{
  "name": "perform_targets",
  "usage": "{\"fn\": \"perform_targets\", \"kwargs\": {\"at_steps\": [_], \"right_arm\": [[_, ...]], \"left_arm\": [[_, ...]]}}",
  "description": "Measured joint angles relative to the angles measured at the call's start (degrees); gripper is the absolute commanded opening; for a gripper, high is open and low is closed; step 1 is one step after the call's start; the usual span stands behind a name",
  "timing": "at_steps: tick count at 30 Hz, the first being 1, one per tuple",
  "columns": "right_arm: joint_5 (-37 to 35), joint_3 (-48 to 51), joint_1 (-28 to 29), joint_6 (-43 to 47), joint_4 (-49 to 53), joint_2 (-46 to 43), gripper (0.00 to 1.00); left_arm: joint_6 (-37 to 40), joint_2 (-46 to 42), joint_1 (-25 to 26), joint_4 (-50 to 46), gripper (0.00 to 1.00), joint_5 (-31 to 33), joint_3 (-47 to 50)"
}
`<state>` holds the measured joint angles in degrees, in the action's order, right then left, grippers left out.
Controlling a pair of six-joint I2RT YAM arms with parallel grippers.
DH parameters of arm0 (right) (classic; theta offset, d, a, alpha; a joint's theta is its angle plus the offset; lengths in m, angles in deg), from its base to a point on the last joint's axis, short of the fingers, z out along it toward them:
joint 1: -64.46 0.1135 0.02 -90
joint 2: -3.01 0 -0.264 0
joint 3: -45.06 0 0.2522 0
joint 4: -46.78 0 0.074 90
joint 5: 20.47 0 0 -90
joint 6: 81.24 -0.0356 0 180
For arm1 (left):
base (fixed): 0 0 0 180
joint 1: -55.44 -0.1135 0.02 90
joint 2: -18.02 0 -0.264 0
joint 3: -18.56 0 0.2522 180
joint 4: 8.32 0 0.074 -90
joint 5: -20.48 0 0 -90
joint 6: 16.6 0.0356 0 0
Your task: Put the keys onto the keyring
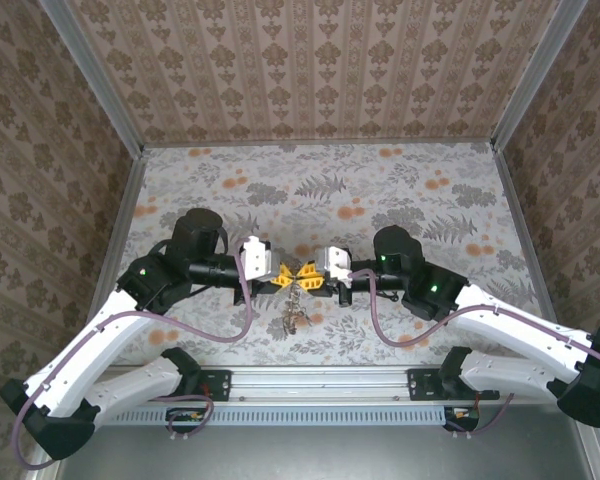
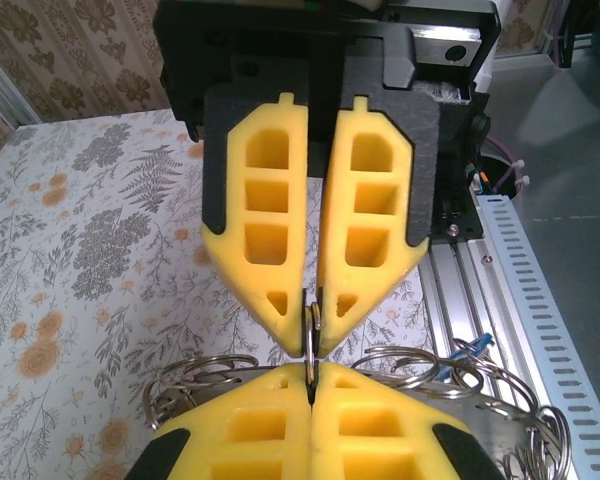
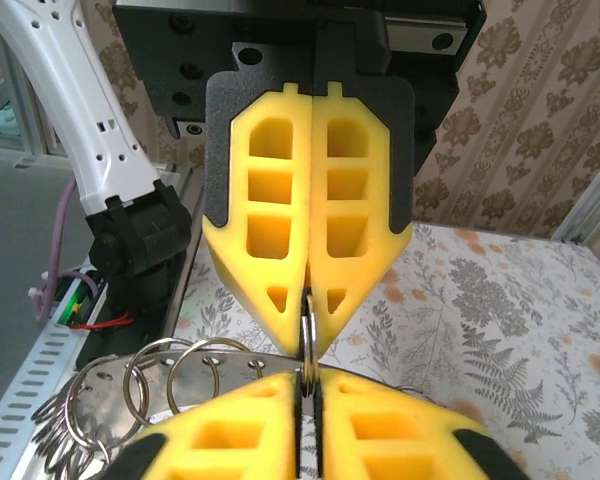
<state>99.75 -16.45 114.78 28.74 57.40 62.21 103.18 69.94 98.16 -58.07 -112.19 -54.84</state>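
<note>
The keyring (image 2: 309,338) stands edge-on in the air above the middle of the table (image 1: 400,190), its thin rim upright. It is caught from both sides at once. Its chain (image 3: 160,385) loops down and away beneath it. In the top view that chain ends in a small dark tangle (image 1: 293,320) just nearer the arm bases than the fingertips. I take the keys to be in that tangle, though it is too small for me to pick out a single key or its long axis.

The left gripper (image 1: 280,272) is pressed flat together, nipping the ring's rim at the very tips. The right gripper (image 1: 311,272) meets it nose to nose from the opposite side. Its fingers are drawn in onto the same rim, with only a sliver of gap further back along the pads.

So the ring lies dead ahead of both pincers, on the line joining them, and neither arm is nearer. As I judge it, one pincer must keep the ring while the other lets go and reaches down and toward the bases for a key.
</note>
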Motion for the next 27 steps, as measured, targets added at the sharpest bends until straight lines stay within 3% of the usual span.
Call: {"fn": "perform_targets", "kwargs": {"at_steps": [4, 7, 10, 17, 21, 24, 26, 27], "right_arm": [[0.04, -0.02, -0.02, -0.2, 0.04, 0.0, 0.0], [0.07, -0.02, -0.02, -0.52, -0.04, 0.0, 0.0], [0.04, 0.07, -0.02, -0.92, -0.28, 0.0, 0.0], [0.02, 2.51, 0.0, -3.34, -5.75, -0.04, 0.0], [0.04, 2.75, -0.02, -4.11, -7.21, -0.07, 0.0], [0.04, 2.97, -0.02, -4.55, -7.69, -0.11, 0.0], [0.09, 2.99, -0.02, -4.76, -7.8, -0.11, 0.0], [0.07, 3.02, -0.02, -4.79, -7.8, -0.11, 0.06]], "left_arm": [[-0.02, 0.0, -0.02, -0.02, 0.0, -0.13, 0.02], [-0.15, -0.02, -0.04, 0.02, 0.01, -0.2, 0.04], [-0.55, -0.46, -0.04, 1.14, 0.13, -0.39, 0.92], [-1.75, -1.81, -0.04, 4.0, 0.14, -0.55, 2.62], [-1.99, -2.08, -0.04, 5.09, 0.11, -0.55, 2.67], [-2.47, -2.19, -0.04, 5.18, 0.0, -0.55, 2.67], [-2.14, -2.19, -0.07, 5.22, 0.0, -0.5, 2.67], [-2.1, -2.19, -0.04, 5.18, 0.0, -0.42, 2.67]]}}
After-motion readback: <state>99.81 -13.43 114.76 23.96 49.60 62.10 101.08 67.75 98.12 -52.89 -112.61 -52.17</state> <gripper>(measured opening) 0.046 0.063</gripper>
